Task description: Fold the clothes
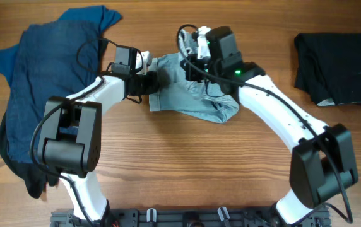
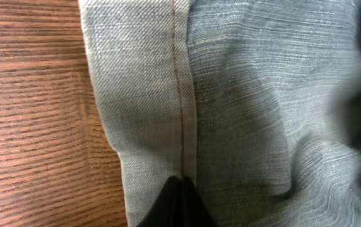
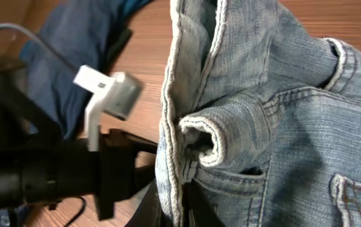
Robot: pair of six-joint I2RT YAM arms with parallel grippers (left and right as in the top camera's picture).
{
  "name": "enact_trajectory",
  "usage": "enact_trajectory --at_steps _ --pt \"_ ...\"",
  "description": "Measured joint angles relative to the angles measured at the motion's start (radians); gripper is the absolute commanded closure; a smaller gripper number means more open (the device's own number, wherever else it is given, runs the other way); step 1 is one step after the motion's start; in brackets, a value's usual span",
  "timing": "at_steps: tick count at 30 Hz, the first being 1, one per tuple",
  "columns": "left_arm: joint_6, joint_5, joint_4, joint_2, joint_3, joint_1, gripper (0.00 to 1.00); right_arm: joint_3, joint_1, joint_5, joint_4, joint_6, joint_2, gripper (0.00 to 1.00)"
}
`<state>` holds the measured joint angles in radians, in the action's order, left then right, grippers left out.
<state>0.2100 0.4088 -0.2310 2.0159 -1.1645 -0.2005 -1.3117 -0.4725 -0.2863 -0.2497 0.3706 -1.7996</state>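
Light blue denim shorts (image 1: 193, 94) lie crumpled at the table's middle, partly lifted. My left gripper (image 1: 150, 81) is shut on the shorts' left edge along a seam (image 2: 182, 126); only its dark fingertips (image 2: 179, 205) show. My right gripper (image 1: 193, 68) is shut on the shorts' waistband edge (image 3: 187, 132), its fingers (image 3: 179, 208) pinching the stitched hem near a belt loop. The left arm shows as a dark shape at the left of the right wrist view (image 3: 54, 176).
A pile of dark blue clothes (image 1: 41, 82) covers the table's left side. A folded black garment (image 1: 338, 66) lies at the far right. Bare wooden table (image 1: 187, 164) lies in front of the shorts.
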Motion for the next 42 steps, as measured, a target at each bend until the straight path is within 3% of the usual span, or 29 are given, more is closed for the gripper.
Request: enact_trajectory --at_steps 1,3,5,6,14,15,16,17,18,27,34,37,39,40,41,42 --pt "0.0 0.001 0.0 0.0 0.0 0.0 0.72 0.0 -0.013 0.0 0.019 0.001 -0.01 0.96" --pt "-0.005 0.026 -0.001 0.0 -0.004 -0.002 0.27 0.0 -0.041 0.0 0.049 0.015 -0.032 0.96" --pt "-0.011 0.056 -0.021 -0.007 -0.016 -0.005 0.06 0.0 -0.053 0.0 0.061 0.027 -0.044 0.96" --pt "-0.011 0.076 -0.045 -0.02 -0.02 -0.004 0.0 0.0 -0.053 0.0 0.064 0.03 -0.047 0.96" --pt "0.002 0.022 -0.218 -0.144 0.012 0.198 0.0 0.0 -0.053 0.0 0.071 0.037 -0.047 0.96" --pt "0.002 0.018 -0.219 -0.167 0.012 0.215 0.0 0.0 -0.053 0.0 0.071 0.037 -0.047 0.79" --pt "0.002 0.016 -0.219 -0.18 0.012 0.22 0.0 0.0 -0.053 0.0 0.071 0.037 -0.047 0.45" --pt "0.002 0.015 -0.22 -0.192 0.012 0.225 0.0 0.0 -0.053 -0.001 0.072 0.039 -0.047 0.05" --pt "0.002 0.015 -0.223 -0.2 0.012 0.229 0.0 0.0 -0.054 -0.001 0.075 0.045 -0.047 0.0" --pt "0.005 0.015 -0.227 -0.2 0.012 0.237 0.0 0.0 -0.04 -0.079 0.04 0.029 -0.038 0.01" --pt "0.009 0.008 -0.237 -0.2 0.012 0.266 0.0 -0.016 0.158 -0.034 -0.5 0.172 0.133 0.0" --pt "0.01 0.008 -0.237 -0.2 0.012 0.266 0.0 -0.013 0.209 -0.018 -0.581 0.224 0.137 0.01" --pt "0.016 0.008 -0.241 -0.2 0.012 0.266 0.0 0.018 0.225 -0.016 -0.59 0.243 0.13 0.06" --pt "0.021 0.008 -0.244 -0.2 0.012 0.266 0.0 0.029 0.225 -0.016 -0.59 0.243 0.127 0.12" --pt "0.023 0.008 -0.246 -0.2 0.012 0.266 0.0 0.047 0.225 -0.016 -0.591 0.247 0.123 0.28" --pt "0.028 0.008 -0.248 -0.2 0.012 0.266 0.0 0.067 0.225 -0.016 -0.594 0.249 0.117 0.69"
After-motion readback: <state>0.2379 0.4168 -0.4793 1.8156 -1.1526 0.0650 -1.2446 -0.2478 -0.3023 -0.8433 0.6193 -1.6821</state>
